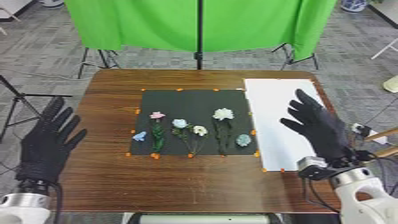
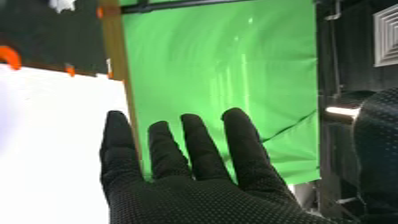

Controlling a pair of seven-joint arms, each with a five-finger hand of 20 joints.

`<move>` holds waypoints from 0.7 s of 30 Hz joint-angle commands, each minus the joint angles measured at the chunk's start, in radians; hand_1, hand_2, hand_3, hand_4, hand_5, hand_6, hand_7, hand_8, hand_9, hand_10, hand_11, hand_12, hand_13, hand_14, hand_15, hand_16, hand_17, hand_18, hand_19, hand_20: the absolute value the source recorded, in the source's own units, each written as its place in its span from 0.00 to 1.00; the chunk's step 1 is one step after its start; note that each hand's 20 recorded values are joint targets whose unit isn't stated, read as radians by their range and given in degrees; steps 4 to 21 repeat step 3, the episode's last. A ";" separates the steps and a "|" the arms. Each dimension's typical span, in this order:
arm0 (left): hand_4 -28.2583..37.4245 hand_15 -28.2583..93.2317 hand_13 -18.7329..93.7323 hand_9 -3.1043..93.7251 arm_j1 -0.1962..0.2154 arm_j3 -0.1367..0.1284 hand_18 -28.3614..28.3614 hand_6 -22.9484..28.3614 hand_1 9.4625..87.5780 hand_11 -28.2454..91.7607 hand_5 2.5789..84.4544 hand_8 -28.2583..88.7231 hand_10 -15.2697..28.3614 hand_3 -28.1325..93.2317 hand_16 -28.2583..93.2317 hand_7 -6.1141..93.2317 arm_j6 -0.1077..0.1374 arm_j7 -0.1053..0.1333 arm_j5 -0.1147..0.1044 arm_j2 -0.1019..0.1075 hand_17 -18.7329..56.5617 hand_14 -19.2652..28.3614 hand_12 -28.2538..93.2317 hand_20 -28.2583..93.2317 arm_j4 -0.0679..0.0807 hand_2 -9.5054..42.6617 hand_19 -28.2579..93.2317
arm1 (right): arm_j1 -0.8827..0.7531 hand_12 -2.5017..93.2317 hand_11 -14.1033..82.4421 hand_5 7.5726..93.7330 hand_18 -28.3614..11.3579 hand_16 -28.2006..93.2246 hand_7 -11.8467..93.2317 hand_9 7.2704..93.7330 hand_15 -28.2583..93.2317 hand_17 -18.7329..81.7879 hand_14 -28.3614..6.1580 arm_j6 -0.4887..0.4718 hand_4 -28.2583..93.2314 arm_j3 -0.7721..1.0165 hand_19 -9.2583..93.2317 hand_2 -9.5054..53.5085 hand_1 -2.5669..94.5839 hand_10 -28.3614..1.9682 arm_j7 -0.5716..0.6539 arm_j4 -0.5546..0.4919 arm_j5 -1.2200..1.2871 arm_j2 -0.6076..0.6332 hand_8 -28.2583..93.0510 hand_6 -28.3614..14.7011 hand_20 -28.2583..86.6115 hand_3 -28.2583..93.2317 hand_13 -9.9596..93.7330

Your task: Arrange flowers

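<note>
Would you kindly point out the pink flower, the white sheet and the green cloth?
Pink flower (image 1: 157, 115): head view, on its bloom.
White sheet (image 1: 269, 112): head view, on its bare surface.
Green cloth (image 1: 142, 25): head view, on its left half.

Part of the white sheet (image 1: 275, 110) is hidden behind the right hand (image 1: 324, 127); inward from that hand, the white flower's (image 1: 223, 114) petals blur together; beyond it, the green cloth (image 1: 142, 25) is cut off by the head view's edge; past its fingers in the wrist view, a white thing (image 2: 62, 4) is cut off, too blurred to name.
</note>
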 commanded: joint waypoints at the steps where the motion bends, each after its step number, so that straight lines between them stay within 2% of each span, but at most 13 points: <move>1: 0.00 0.32 0.25 0.16 0.010 -0.001 0.87 0.43 0.18 0.36 0.17 0.13 0.51 0.80 0.32 0.32 -0.043 -0.046 0.022 -0.005 0.02 0.60 0.40 0.28 0.018 0.09 0.53 | -0.058 0.29 0.13 0.18 0.18 0.57 0.18 0.18 0.17 0.11 0.50 -0.025 0.01 0.035 0.43 0.07 0.12 0.58 -0.043 -0.017 -0.042 -0.083 0.17 0.55 0.38 0.90 0.26; 2: 0.00 0.32 0.25 0.16 -0.004 0.008 0.87 0.44 0.18 0.36 0.18 0.13 0.51 0.80 0.32 0.32 -0.041 -0.051 0.028 -0.004 0.02 0.60 0.40 0.28 0.025 0.09 0.53 | -0.064 0.29 0.13 0.18 0.18 0.57 0.18 0.18 0.17 0.11 0.50 -0.024 0.01 0.040 0.43 0.07 0.13 0.58 -0.053 -0.023 -0.056 -0.083 0.17 0.55 0.38 0.90 0.26; 3: 0.00 0.32 0.25 0.16 -0.023 0.022 0.87 0.44 0.18 0.36 0.18 0.13 0.51 0.80 0.32 0.32 -0.038 -0.040 0.028 -0.001 0.02 0.60 0.40 0.28 0.033 0.09 0.53 | -0.058 0.29 0.14 0.18 0.18 0.57 0.19 0.18 0.17 0.11 0.50 -0.027 0.01 0.046 0.43 0.07 0.13 0.58 -0.055 -0.025 -0.052 -0.083 0.17 0.55 0.38 0.90 0.26; 21: 0.00 0.32 0.25 0.16 -0.023 0.022 0.87 0.44 0.18 0.36 0.18 0.13 0.51 0.80 0.32 0.32 -0.038 -0.040 0.028 -0.001 0.02 0.60 0.40 0.28 0.033 0.09 0.53 | -0.058 0.29 0.14 0.18 0.18 0.57 0.19 0.18 0.17 0.11 0.50 -0.027 0.01 0.046 0.43 0.07 0.13 0.58 -0.055 -0.025 -0.052 -0.083 0.17 0.55 0.38 0.90 0.26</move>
